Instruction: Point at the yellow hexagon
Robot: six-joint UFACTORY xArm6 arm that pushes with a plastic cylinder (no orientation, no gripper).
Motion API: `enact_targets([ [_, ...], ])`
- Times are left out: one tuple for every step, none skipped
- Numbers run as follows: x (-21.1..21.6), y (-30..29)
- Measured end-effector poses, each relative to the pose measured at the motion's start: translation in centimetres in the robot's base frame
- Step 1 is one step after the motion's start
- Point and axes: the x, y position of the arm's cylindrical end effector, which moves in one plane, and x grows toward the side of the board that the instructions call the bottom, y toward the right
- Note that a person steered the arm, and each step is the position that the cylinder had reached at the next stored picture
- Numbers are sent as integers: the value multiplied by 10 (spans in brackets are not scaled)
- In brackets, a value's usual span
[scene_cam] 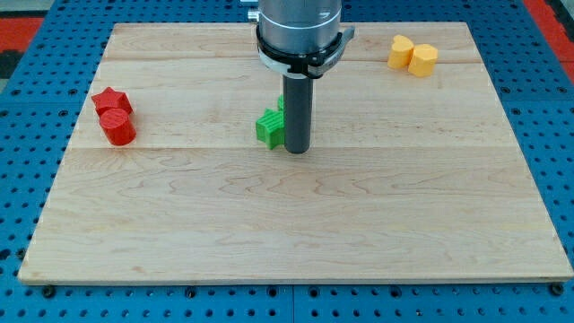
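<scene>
The yellow hexagon (424,59) sits near the view's top right, touching a second yellow block (401,51) on its left. My tip (297,150) rests on the board near the middle, far to the left of and below the yellow pair. A green block (268,126) lies right against the rod's left side, and part of another green piece (282,104) shows behind the rod, mostly hidden.
A red star-shaped block (111,100) and a red cylinder (117,127) sit together at the view's left. The wooden board (296,224) lies on a blue surface, with red areas at the view's top corners.
</scene>
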Motion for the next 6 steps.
enact_targets([
  [-2, 7],
  [7, 59],
  [-28, 145],
  [-113, 237],
  [-172, 291],
  [-211, 257],
])
